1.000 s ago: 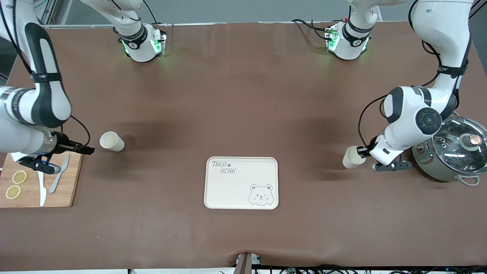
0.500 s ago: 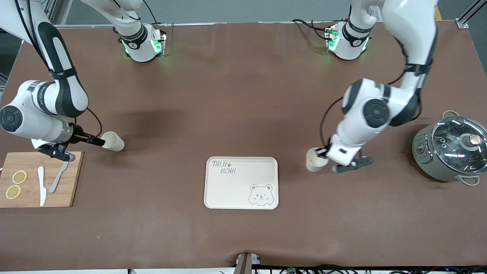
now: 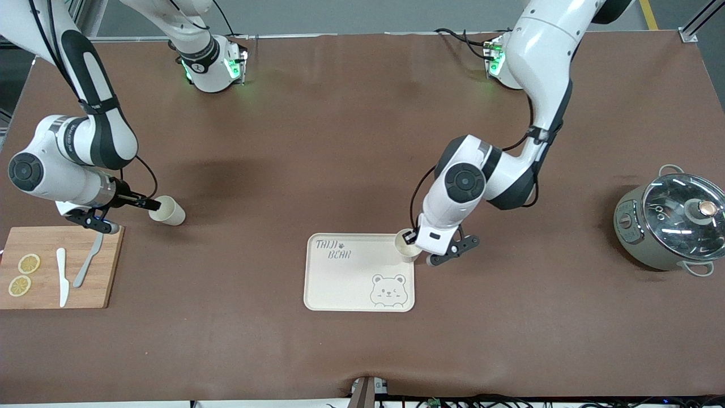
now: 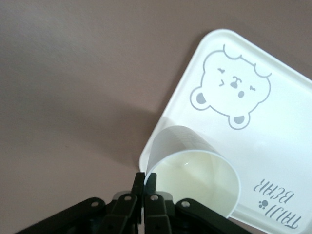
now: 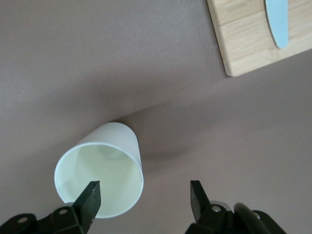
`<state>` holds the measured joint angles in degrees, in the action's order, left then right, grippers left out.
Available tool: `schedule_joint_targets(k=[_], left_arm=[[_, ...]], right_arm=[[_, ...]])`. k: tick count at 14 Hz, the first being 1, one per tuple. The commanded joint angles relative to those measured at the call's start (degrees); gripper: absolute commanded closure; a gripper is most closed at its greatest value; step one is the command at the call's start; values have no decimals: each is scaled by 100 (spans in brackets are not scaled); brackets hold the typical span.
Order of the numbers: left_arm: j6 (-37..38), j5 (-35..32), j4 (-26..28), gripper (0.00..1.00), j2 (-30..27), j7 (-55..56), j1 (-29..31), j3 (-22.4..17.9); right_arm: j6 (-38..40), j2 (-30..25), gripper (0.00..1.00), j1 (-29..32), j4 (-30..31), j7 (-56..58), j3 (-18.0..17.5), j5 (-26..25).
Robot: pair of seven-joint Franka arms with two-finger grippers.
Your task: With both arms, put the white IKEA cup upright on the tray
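My left gripper [image 3: 412, 241] is shut on the rim of a white cup [image 3: 406, 251], held mouth-up over the corner of the cream "TAIJI BEAR" tray [image 3: 351, 277] toward the left arm's end. In the left wrist view the fingers [image 4: 146, 183] pinch the cup's [image 4: 195, 180] wall above the tray [image 4: 253, 122]. A second white cup [image 3: 169, 211] stands upright on the table. My right gripper [image 3: 152, 203] is open at its mouth. In the right wrist view [image 5: 145, 195] one finger is before the cup's [image 5: 105, 165] opening and the other is outside.
A wooden cutting board [image 3: 54, 266] with lemon slices, a white knife and another utensil lies at the right arm's end; it also shows in the right wrist view [image 5: 253, 34]. A pot with a glass lid [image 3: 674, 226] stands at the left arm's end.
My left gripper has carried its cup from beside the pot across to the tray's corner. My right gripper has moved from over the cutting board to the standing cup's mouth.
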<state>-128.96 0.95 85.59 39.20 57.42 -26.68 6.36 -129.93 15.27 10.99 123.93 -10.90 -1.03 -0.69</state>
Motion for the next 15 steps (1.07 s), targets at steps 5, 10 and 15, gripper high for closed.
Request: schedule_joint_targets(k=[5,10,15], left_arm=[[81,248,-587,97,492,146,-136,-56],[72,239,-684,30,475,129,-101,-65],[125,90,-675,0,-68,-11,-5,-214]], right_arm=[[-1237,-121,85,105,703,-61,-99,227],[-1184,-191,100,70,633,-61,-143,235],[246,-411,100,-298,-227,-876,-239,1088]])
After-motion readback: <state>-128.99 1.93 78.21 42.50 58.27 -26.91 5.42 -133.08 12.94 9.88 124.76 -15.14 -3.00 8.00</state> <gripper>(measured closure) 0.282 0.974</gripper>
